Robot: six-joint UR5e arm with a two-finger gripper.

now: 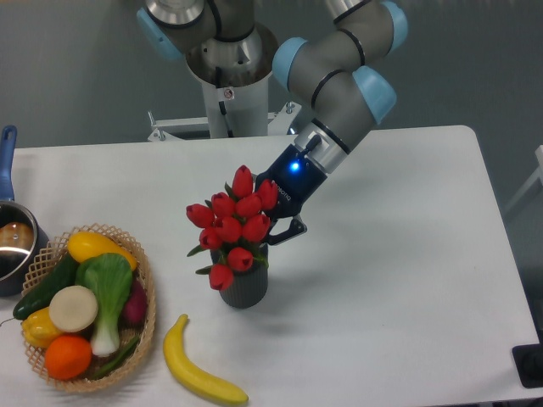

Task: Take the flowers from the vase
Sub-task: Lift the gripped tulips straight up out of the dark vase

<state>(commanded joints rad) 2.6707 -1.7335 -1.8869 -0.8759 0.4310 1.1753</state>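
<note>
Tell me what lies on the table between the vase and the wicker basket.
Only the banana's upper tip; otherwise bare table between vase and basket.

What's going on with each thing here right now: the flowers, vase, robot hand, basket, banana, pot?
flowers: upright, stems still in the vase
vase: standing upright on the table
gripper: right behind the flowers, one finger visible at their right, open or shut unclear
basket: full of vegetables and fruit
banana: lying flat on the table
pot: upright at left edge
</note>
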